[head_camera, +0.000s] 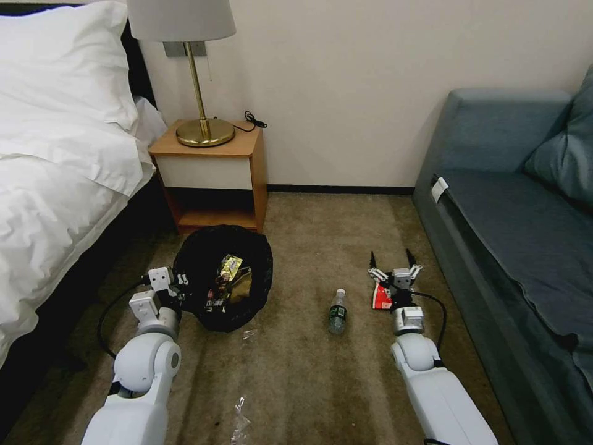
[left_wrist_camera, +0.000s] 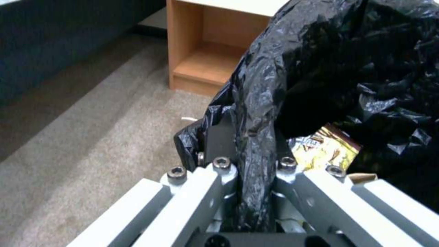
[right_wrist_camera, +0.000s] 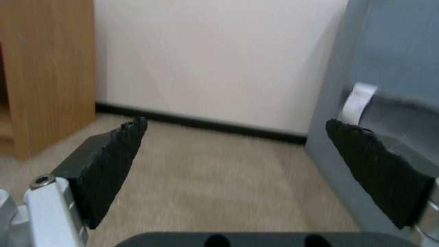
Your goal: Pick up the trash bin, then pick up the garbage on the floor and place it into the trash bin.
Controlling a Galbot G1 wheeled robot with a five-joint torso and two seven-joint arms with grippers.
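1. The left hand [head_camera: 179, 285] was clenched on the bin [head_camera: 223, 285] rim, black liner pinched between its fingers [left_wrist_camera: 219, 137].
2. The bin was held up off the carpet [head_camera: 296, 383] before the nightstand [head_camera: 213, 176], a gold wrapper [head_camera: 230, 267] inside, perhaps with other litter.
3. The right hand [head_camera: 392, 256] hung released, fingers [right_wrist_camera: 109, 164] spread, just over the red packet [head_camera: 382, 296].
4. The bottle [head_camera: 337, 312] lay on the carpet between bin and packet.
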